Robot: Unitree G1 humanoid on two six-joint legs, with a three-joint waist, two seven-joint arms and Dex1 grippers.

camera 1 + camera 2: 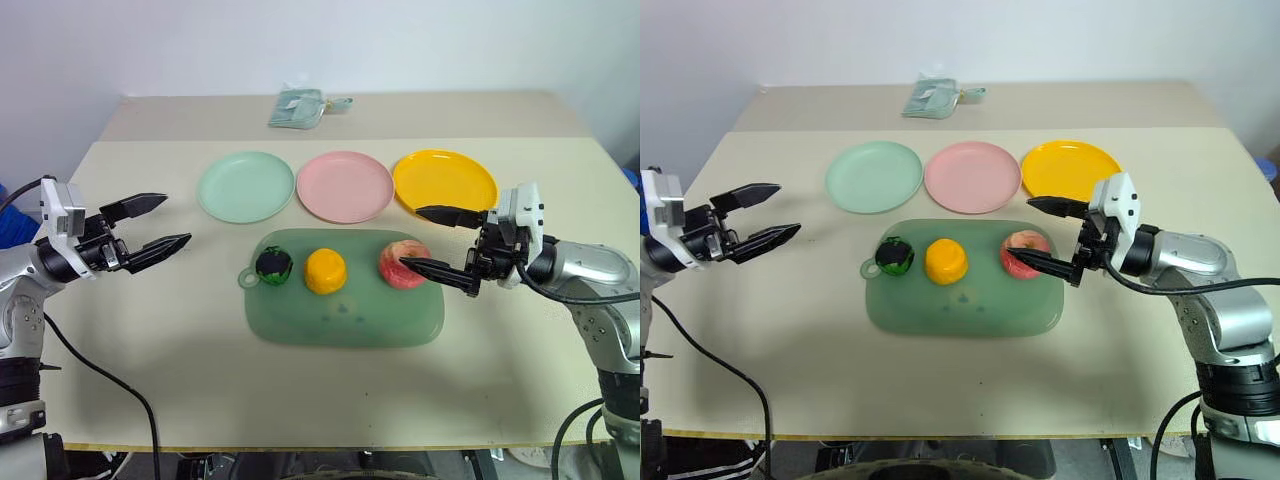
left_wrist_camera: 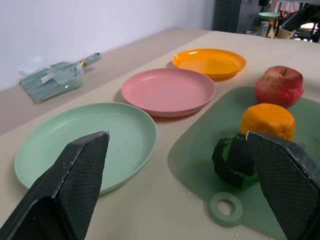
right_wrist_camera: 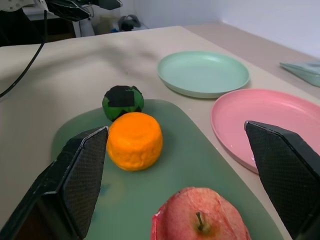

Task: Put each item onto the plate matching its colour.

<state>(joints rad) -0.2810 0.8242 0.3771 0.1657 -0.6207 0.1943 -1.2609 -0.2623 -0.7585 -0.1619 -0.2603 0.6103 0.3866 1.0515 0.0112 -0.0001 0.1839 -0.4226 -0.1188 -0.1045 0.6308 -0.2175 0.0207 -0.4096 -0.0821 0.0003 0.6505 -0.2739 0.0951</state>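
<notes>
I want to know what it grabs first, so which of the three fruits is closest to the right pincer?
The pink-red apple, at the mat's right end. The open right pincer sits right by it, while the orange fruit and dark green fruit lie farther left.

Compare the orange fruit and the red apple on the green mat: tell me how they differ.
The orange fruit is plain orange-yellow, while the red apple is mottled pink-red. The orange fruit is squat with a flattish top; the red apple is rounder, with a stem dimple on top. The orange fruit sits mid-mat between the other two fruits; the red apple sits at the mat's right end, nearest the right gripper. Both rest on the mat, on no plate yet.
</notes>
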